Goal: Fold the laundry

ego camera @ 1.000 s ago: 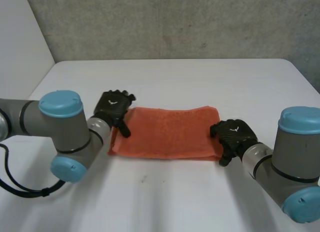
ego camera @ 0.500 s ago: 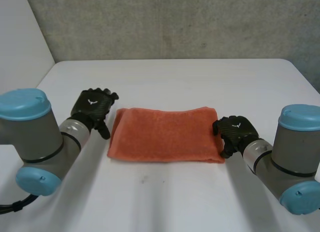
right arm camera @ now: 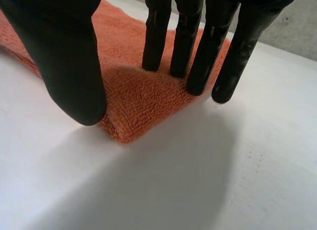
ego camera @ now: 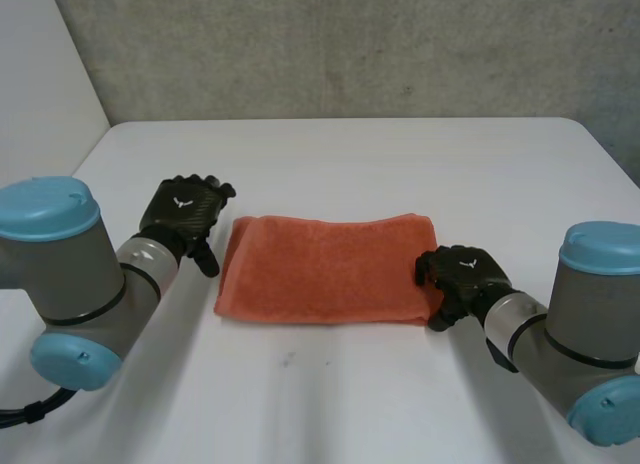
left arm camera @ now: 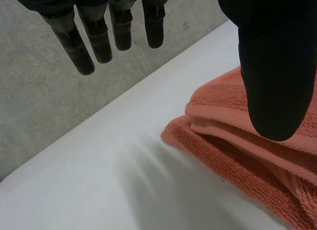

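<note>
A white tabletop stands before a grey concrete wall. At its middle lies an orange towel, folded flat, its layers showing at the left end. The right hand is at the towel's right end by the near corner. Its straight fingers rest on the cloth and its thumb is at the edge, closing on the corner. The left hand hangs just beside the left end, apart from the towel, with its fingers straight and empty.

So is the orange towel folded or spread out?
Folded: the towel shows stacked layers at its edge near the left hand.
</note>
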Controlling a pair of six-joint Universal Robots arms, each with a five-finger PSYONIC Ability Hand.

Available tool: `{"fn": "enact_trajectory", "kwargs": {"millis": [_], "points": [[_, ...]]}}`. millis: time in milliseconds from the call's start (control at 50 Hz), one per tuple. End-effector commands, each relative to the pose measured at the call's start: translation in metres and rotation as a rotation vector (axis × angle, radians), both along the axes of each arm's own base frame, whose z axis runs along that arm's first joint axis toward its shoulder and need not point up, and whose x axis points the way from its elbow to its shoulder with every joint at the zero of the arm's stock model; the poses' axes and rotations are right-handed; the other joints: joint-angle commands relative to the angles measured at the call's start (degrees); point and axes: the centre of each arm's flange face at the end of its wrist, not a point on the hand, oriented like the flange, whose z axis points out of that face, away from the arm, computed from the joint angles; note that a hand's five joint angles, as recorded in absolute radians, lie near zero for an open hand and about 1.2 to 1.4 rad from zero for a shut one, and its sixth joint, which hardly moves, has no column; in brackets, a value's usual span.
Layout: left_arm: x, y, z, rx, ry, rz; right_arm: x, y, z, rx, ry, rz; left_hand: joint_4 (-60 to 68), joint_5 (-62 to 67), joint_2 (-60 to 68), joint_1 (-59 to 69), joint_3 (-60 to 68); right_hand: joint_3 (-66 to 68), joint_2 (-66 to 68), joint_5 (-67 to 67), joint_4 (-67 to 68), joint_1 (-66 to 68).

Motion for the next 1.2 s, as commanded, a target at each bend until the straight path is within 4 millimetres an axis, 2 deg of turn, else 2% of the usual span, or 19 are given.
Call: {"fn": "enact_trajectory", "kwargs": {"millis": [20, 40, 180, 260, 340, 420, 440, 500, 560, 620, 640, 700, 740, 780, 820, 880, 940, 1040, 1200], "points": [[0.000, 0.000, -0.002, 0.006, -0.003, 0.000, 0.001, -0.008, -0.011, -0.016, 0.008, -0.007, -1.0, 0.0, -1.0, -2.0, -1.8, 32.3, 31.6, 33.4, 32.4, 37.8], [0.000, 0.000, -0.002, 0.003, -0.001, 0.000, 0.002, -0.009, -0.013, -0.019, 0.014, -0.008, -1.0, 0.0, -1.0, -2.0, -1.8, 39.5, 38.8, 40.5, 39.5, 44.9], [0.000, 0.001, -0.002, 0.006, -0.003, 0.000, -0.014, -0.027, -0.014, -0.036, 0.053, -0.079, -1.3, -0.4, -1.3, -2.3, -2.1, 39.5, 38.8, 40.6, 39.6, 45.0], [0.001, 0.000, 0.000, 0.003, -0.002, 0.004, -0.019, -0.038, -0.001, -0.127, 0.132, -0.099, -1.3, -0.4, -1.3, -2.3, -2.1, 39.5, 38.8, 40.6, 39.6, 45.0], [0.004, 0.000, -0.002, 0.010, -0.004, 0.012, -0.012, -0.048, 0.031, -0.273, 0.188, -0.076, -1.5, -0.5, -1.5, -2.5, -2.3, 39.5, 38.8, 40.6, 39.6, 45.0], [0.006, -0.001, -0.001, 0.007, -0.004, 0.018, 0.036, -0.029, 0.060, -0.382, 0.169, 0.057, -1.5, -0.5, -1.5, -2.5, -2.3, 39.5, 38.8, 40.6, 39.6, 45.0], [0.006, -0.001, 0.002, 0.002, 0.000, 0.020, 0.060, -0.017, 0.074, -0.421, 0.144, 0.120, -1.6, -0.7, -1.7, -2.7, -2.5, 39.5, 38.8, 40.6, 39.6, 45.0], [0.007, 0.000, 0.007, -0.006, 0.014, 0.022, 0.089, -0.001, 0.078, -0.430, 0.124, 0.204, -1.6, -0.7, -1.7, -2.7, -2.5, 39.5, 38.8, 40.6, 39.6, 45.0], [0.007, 0.001, 0.011, 0.002, 0.051, 0.031, 0.132, 0.026, 0.057, -0.404, 0.128, 0.348, -1.6, -0.7, -1.7, -2.7, -2.5, 39.5, 38.8, 40.6, 39.6, 45.0], [0.007, 0.001, 0.013, 0.008, 0.078, 0.037, 0.149, 0.043, 0.048, -0.403, 0.128, 0.412, -1.8, -0.9, -1.8, -2.8, -2.6, 39.5, 38.8, 40.6, 39.6, 45.0], [0.007, 0.001, 0.015, 0.008, 0.093, 0.040, 0.168, 0.071, 0.033, -0.395, 0.142, 0.506, -1.6, -0.7, -1.7, -2.7, -2.5, 39.5, 38.8, 40.6, 39.6, 45.0], [0.007, 0.001, 0.018, 0.009, 0.113, 0.041, 0.177, 0.091, 0.014, -0.384, 0.176, 0.579, -1.8, -0.9, -1.8, -2.8, -2.6, 39.5, 38.8, 40.6, 39.6, 45.0], [0.007, 0.001, 0.020, 0.008, 0.123, 0.041, 0.179, 0.099, 0.005, -0.386, 0.203, 0.607, -1.6, -0.7, -1.7, -2.7, -2.5, 39.5, 38.8, 40.6, 39.6, 45.0], [0.006, 0.001, 0.021, 0.005, 0.127, 0.038, 0.178, 0.098, 0.005, -0.399, 0.222, 0.594, -1.6, -0.7, -1.7, -2.7, -2.5, 9.2, 8.5, 10.2, 9.2, 14.6], [0.003, 0.001, 0.024, -0.005, 0.130, 0.030, 0.175, 0.095, 0.010, -0.403, 0.218, 0.576, -1.6, -0.7, -1.7, -2.7, -2.5, -6.2, -7.0, -5.2, -6.2, -0.8], [0.000, 0.000, 0.029, -0.022, 0.139, 0.021, 0.166, 0.086, 0.043, -0.439, 0.167, 0.507, -1.6, -0.7, -1.7, -2.7, -2.5, -23.4, -24.2, -22.4, -23.4, -18.0], [-0.010, -0.003, 0.042, -0.058, 0.168, 0.000, 0.145, 0.059, 0.076, -0.437, 0.076, 0.387, -1.5, -0.5, -1.5, -2.5, -2.3, -30.5, -31.2, -29.4, -30.4, -25.0], [-0.038, 0.002, 0.053, -0.061, 0.256, -0.069, 0.115, 0.031, 0.096, -0.348, -0.061, 0.241, -1.0, 0.0, -1.0, -2.0, -1.8, -30.5, -31.2, -29.4, -30.4, -25.0], [-0.090, 0.019, 0.030, 0.059, 0.306, -0.178, 0.080, -0.005, 0.089, -0.220, -0.163, 0.074, -0.5, 0.5, -0.5, -1.5, -1.3, -30.5, -31.2, -29.4, -30.4, -25.0]]}}
